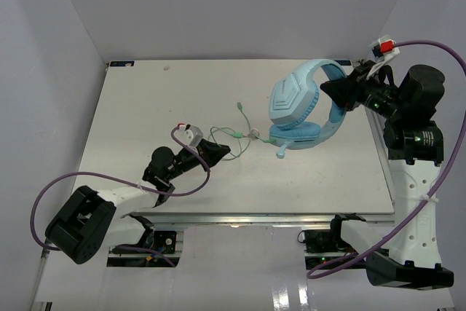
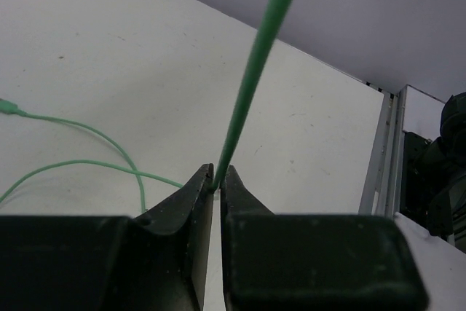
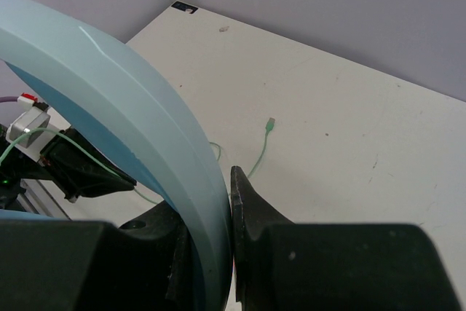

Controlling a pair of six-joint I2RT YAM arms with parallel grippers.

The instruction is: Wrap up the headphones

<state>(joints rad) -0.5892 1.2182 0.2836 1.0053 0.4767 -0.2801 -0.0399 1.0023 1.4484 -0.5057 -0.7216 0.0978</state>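
Observation:
The light blue headphones (image 1: 298,103) stand at the table's right, held up off the surface. My right gripper (image 1: 331,91) is shut on their headband (image 3: 145,129), which crosses the left part of the right wrist view. The thin pale green cable (image 1: 231,135) runs from the earcup leftward in loops, and its plug (image 1: 239,104) lies on the table. My left gripper (image 1: 222,151) is shut on the cable, and in the left wrist view the cable (image 2: 255,71) rises taut from between the closed jaws. The plug also shows in the right wrist view (image 3: 270,123).
The white table (image 1: 145,107) has a raised metal rail along its near edge (image 1: 240,218). Purple arm cables loop by the left arm (image 1: 182,180) and the right arm (image 1: 429,202). Grey walls close in the back and sides.

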